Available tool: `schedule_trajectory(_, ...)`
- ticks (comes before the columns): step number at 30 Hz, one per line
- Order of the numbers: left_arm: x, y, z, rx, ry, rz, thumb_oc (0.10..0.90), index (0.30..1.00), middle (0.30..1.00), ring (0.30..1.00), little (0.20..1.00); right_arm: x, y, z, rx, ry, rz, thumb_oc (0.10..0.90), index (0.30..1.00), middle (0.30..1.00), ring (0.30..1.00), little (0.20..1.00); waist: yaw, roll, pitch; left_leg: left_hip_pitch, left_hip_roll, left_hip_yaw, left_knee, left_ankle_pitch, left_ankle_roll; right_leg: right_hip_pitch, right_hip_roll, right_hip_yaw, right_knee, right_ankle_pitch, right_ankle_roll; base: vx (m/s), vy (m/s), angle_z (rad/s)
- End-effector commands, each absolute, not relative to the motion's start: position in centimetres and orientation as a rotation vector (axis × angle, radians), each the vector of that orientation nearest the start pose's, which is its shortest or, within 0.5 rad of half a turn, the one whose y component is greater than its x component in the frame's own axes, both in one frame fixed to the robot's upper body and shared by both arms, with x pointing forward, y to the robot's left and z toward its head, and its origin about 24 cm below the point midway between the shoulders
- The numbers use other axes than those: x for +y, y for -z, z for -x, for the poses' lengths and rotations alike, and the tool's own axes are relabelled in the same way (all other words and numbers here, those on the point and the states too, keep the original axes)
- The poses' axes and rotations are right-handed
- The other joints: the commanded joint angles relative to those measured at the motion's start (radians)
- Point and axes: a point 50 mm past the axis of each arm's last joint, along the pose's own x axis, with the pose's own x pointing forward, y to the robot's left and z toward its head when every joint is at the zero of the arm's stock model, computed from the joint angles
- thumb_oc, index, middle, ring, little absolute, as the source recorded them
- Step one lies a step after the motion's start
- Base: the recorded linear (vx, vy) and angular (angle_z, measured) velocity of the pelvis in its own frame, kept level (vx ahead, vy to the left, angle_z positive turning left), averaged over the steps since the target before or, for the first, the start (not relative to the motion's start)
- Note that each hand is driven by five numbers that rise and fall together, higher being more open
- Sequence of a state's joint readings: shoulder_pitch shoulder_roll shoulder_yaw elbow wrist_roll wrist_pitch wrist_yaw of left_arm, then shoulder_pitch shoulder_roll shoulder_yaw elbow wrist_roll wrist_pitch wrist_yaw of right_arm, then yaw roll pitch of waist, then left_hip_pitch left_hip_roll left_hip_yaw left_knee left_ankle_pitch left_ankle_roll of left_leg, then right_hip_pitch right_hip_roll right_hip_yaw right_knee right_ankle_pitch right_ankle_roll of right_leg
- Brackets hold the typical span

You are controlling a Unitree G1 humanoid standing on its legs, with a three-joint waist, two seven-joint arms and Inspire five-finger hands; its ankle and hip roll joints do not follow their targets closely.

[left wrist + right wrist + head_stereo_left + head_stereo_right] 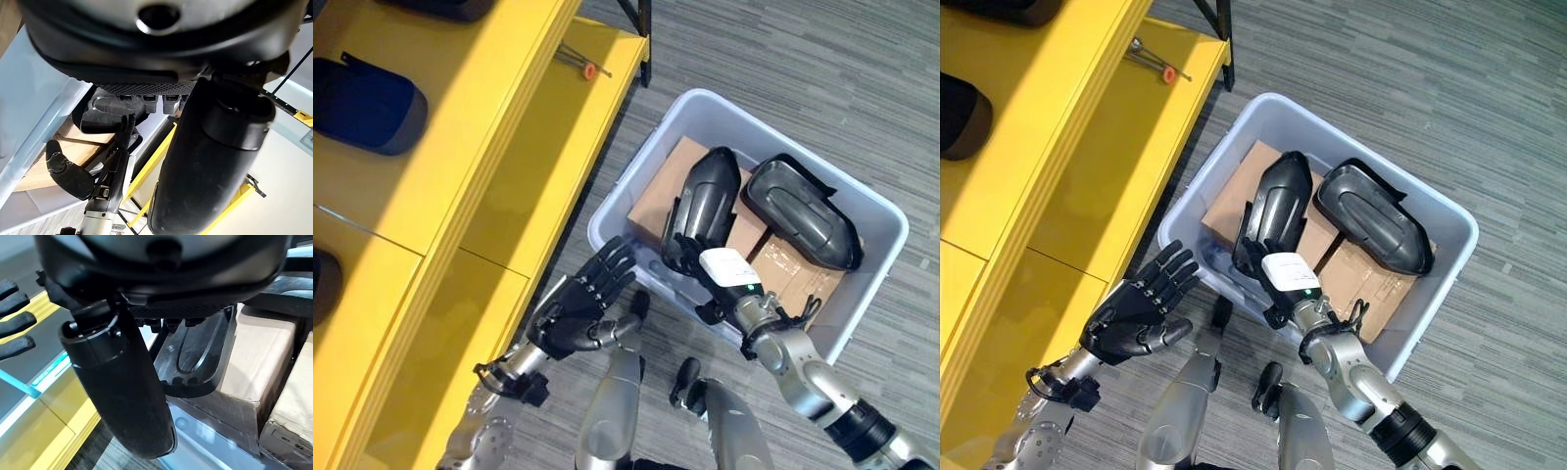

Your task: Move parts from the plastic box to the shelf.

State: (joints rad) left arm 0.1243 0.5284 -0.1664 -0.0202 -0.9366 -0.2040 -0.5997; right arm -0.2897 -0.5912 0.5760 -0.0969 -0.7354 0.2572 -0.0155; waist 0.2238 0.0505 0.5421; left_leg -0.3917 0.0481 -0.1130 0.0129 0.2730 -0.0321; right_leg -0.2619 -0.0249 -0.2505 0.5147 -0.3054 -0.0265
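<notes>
Left eye view: the plastic box [658, 132] stands on the floor beside the yellow shelf [480, 166]. Two black moulded parts lie on cardboard cartons [651, 206] inside it. The near part [710, 196] is long and tapered, its long axis running from the box's near wall toward the far wall, narrow end away from the robot. The second part [803, 211] lies just beside it, angled toward the box's right corner. The right hand [690, 250] sits at the near part's lower end, fingers open at its edge. Judged rigid, hollow, light and smooth-skinned; the rim looks the surest hold.

Right eye view: the left hand [1136, 308] hangs outside the box, between box and shelf, fingers spread straight, holding nothing. More dark parts already lie on the shelf.

Left wrist view: the right hand [115, 156] shows reaching in over the near part [105, 105].

Right wrist view: the near part [195, 352] shows as a concave shell beneath the fingers, resting on a carton; contact appears made, lift not yet evident.
</notes>
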Motion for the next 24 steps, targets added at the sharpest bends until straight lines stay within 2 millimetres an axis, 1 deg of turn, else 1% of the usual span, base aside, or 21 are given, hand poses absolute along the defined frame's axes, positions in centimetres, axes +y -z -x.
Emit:
schedule_trajectory(1,18.6,-8.1,-21.3,-0.298,0.713,0.425,0.9,1.0,1.0,1.0,1.0,-11.2,-12.4,-28.7,-0.5,-0.242,1.39,0.9,1.0,1.0,1.0,1.0,-0.001,-0.007,-0.022,0.062,0.011,0.017,0.008,-0.139,-0.005,-0.009,0.041,0.021,0.013,0.046,-0.002,0.0,0.0,0.0)
schedule_trajectory(2,18.2,-8.0,-21.3,-0.288,0.734,0.424,0.9,1.0,1.0,1.0,1.0,-10.7,-13.0,-28.6,-0.556,-0.24,1.399,0.9,1.0,1.0,1.0,1.0,0.001,-0.005,-0.022,0.06,0.01,0.016,0.01,-0.138,-0.005,-0.01,0.042,0.019,0.014,0.047,-0.003,0.0,0.0,0.0)
schedule_trajectory(8,18.3,-7.9,-21.3,-0.28,0.731,0.422,0.9,1.0,1.0,1.0,1.0,-10.4,-13.8,-28.8,-0.593,-0.209,1.407,0.9,1.0,1.0,1.0,1.0,0.002,-0.001,-0.022,0.06,0.01,0.016,0.012,-0.139,-0.006,-0.017,0.045,0.02,0.019,0.046,-0.004,0.0,0.0,0.0)
schedule_trajectory(13,18.1,-7.9,-21.5,-0.279,0.736,0.431,0.9,1.0,1.0,1.0,1.0,-10.7,-13.4,-29.6,-0.585,-0.148,1.39,0.9,1.0,1.0,1.0,1.0,0.006,0.008,-0.022,0.058,0.005,0.013,0.015,-0.141,-0.004,-0.019,0.042,0.018,0.024,0.044,-0.007,0.0,0.0,0.0)
schedule_trajectory(18,17.7,-7.8,-21.6,-0.277,0.751,0.443,0.9,1.0,1.0,1.0,1.0,-10.7,-12.7,-30.4,-0.578,-0.101,1.4,0.9,1.0,1.0,1.0,1.0,0.013,0.028,-0.022,0.049,-0.004,0.009,0.019,-0.142,-0.001,-0.033,0.033,0.011,0.039,0.04,-0.008,0.01,0.034,0.02)
schedule_trajectory(19,17.7,-7.7,-21.7,-0.273,0.75,0.448,0.9,1.0,1.0,1.0,1.0,-10.6,-12.6,-30.8,-0.564,-0.082,1.415,0.9,1.0,1.0,1.0,1.0,0.017,0.036,-0.022,0.043,-0.009,0.006,0.021,-0.142,0.0,-0.041,0.029,0.008,0.047,0.038,-0.008,0.03,0.049,0.04)
schedule_trajectory(24,17.5,-7.7,-21.7,-0.268,0.766,0.451,0.9,1.0,1.0,1.0,1.0,-10.7,-12.4,-31.3,-0.541,-0.054,1.448,0.9,1.0,1.0,1.0,1.0,0.026,0.043,-0.022,0.033,-0.016,0.003,0.023,-0.14,0.004,-0.05,0.023,0.0,0.052,0.038,-0.007,0.01,0.01,0.01)
